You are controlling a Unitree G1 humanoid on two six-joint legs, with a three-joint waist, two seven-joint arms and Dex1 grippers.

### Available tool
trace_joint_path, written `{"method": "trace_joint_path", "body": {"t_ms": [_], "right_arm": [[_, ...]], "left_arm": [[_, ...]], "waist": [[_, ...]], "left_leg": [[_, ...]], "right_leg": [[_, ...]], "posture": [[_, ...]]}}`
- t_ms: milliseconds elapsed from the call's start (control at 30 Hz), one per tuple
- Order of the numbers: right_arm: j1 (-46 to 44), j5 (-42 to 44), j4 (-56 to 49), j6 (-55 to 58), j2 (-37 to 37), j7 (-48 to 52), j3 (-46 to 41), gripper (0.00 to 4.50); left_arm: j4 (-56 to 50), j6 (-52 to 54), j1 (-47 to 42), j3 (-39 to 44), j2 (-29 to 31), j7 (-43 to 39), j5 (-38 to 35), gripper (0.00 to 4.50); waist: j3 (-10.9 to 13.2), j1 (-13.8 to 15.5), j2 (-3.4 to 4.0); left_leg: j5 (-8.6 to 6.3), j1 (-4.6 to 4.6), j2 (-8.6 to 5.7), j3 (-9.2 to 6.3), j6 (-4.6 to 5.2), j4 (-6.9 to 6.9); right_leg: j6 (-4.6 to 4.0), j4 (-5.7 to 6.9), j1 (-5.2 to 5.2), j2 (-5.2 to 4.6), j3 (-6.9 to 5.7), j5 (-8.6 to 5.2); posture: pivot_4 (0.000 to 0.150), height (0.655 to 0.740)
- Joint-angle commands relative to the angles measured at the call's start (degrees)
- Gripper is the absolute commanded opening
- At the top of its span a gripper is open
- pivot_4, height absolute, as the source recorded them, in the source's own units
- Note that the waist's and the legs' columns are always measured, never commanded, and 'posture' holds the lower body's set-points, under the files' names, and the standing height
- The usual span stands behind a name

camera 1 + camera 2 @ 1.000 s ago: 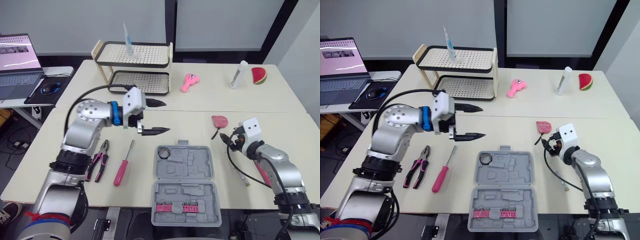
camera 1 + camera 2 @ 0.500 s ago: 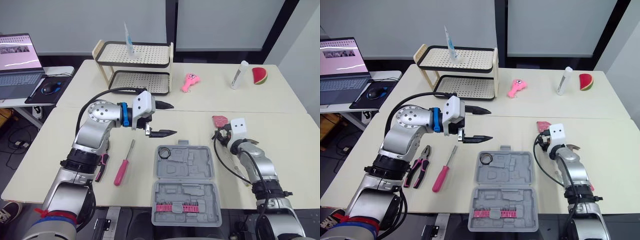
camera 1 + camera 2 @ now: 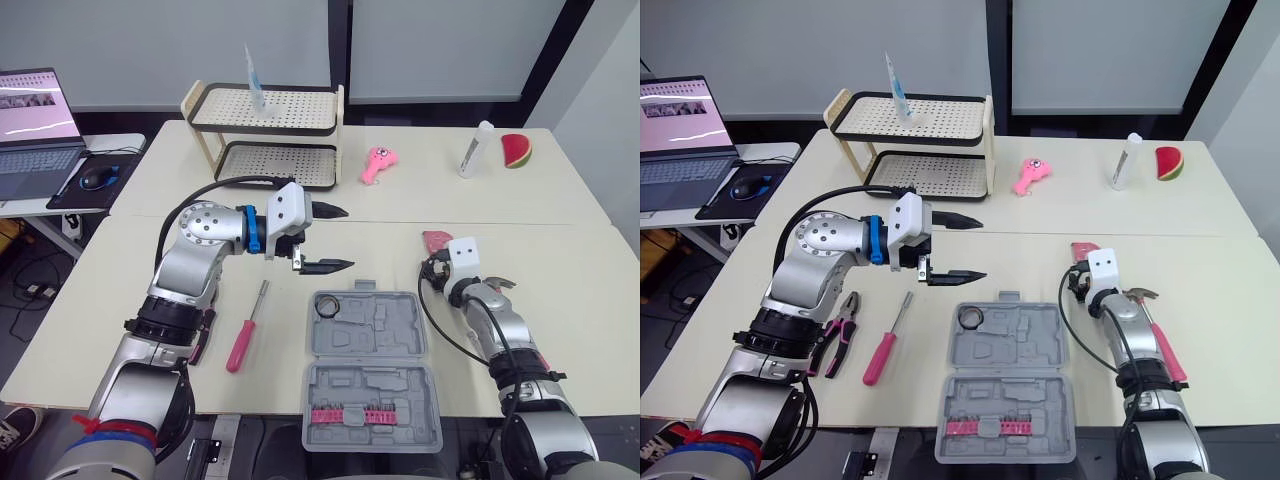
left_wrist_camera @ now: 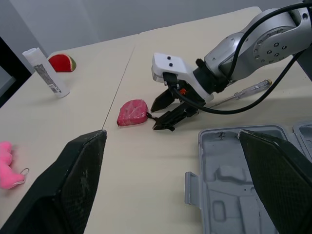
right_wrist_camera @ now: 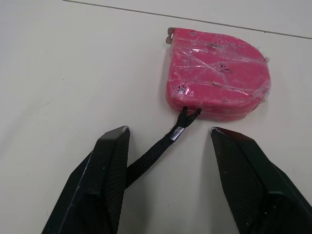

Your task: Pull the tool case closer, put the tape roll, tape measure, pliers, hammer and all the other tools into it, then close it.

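Observation:
The grey tool case (image 3: 365, 372) lies open near the table's front edge, with a black tape roll (image 3: 328, 306) in its far left corner. My left gripper (image 3: 335, 239) hovers open just beyond the case's far left corner, holding nothing. The pink tape measure (image 5: 217, 87) lies on the table right of the case. My right gripper (image 5: 168, 134) is open just short of it, its strap lying between the fingers. Pliers (image 3: 838, 335) and a pink-handled screwdriver (image 3: 245, 330) lie left of the case. A pink-handled hammer (image 3: 1167, 350) lies beside my right forearm.
A two-tier rack (image 3: 265, 125) stands at the back left. A pink toy (image 3: 380, 163), a white tube (image 3: 472, 150) and a watermelon slice (image 3: 517, 150) sit on the far table. A clear-handled screwdriver (image 4: 243, 92) lies near the right arm. A laptop (image 3: 35, 130) sits on a side desk.
My right gripper has swung in towards the tape measure and now faces it closely. My left gripper moved right over the case's far edge, then held.

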Motion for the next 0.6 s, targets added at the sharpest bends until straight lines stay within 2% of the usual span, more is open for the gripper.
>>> {"method": "trace_joint_path", "body": {"t_ms": [33,600], "right_arm": [[-0.1,-0.1,1.2,-0.7,0.3,-0.8,-0.7,2.21],[1.5,1.0,-0.1,1.0,1.3,-2.9,-2.8,0.27]], "left_arm": [[-1.2,-0.7,-0.7,0.2,0.1,0.0,0.0,4.50],[-2.4,1.0,-0.2,-0.4,-0.7,0.3,0.0,4.50]], "waist": [[0.0,0.0,0.00],[0.0,0.1,0.00]], "left_leg": [[0.00,0.00,0.00,0.00,0.00,0.00],[0.01,0.00,-0.02,-0.02,-0.01,0.01]], "right_leg": [[0.00,0.00,0.00,0.00,0.01,0.00],[0.00,-0.01,0.02,-0.01,-0.01,0.00]], "posture": [[0.150,0.7400],[0.150,0.7400]]}}
